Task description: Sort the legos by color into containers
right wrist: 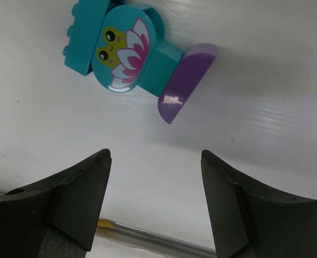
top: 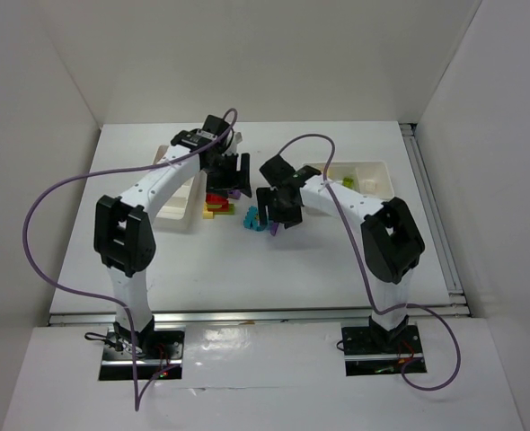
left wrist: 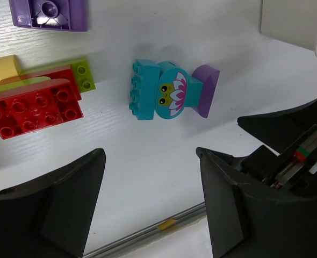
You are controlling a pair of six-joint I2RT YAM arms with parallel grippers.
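1. Bricks are sitting in a loose bunch mid-table (top: 337, 260). A cyan brick (right wrist: 115, 51) w/ a painted face is lying flat, and a purple piece (right wrist: 185, 80) is touching one end of it.
2. Red brick (left wrist: 35, 107), yellow brick (left wrist: 2, 70) and lime brick (left wrist: 83, 75) are lying close together, near that pair but apart from it.
3. Right claw (right wrist: 156, 161) is hovering just beside the cyan/purple pair. Its jaws are standing apart w/ nothing btwn them. In its own cam the pair is lying just ahead of the fingertips, not yet inside the gap.
4. Left claw (left wrist: 150, 161) is hanging farther back from the pair, jaws also standing apart and gripping nothing. Its cam is showing the cyan brick ahead and the red one off to one side.
5. Key relation: in the right wrist cam the pair's long axis is running approx. side to side, dipping toward the purple end, so it is lying nearly along the jaws' closing line.
6. Judging from that, closing as-is would mean spanning both pieces. Turning the wrist so the jaws cross the cyan brick's short side is looking safer.
7. Right arm is sitting nearer, so it is prob. the one picking.
8. Right tray (top: 373, 168) is sitting behind the right arm w/ lime bits (top: 348, 182) lying in it. Left tray (top: 177, 214) is lying under the left arm. Can't tell which compartment is meant for cyan.
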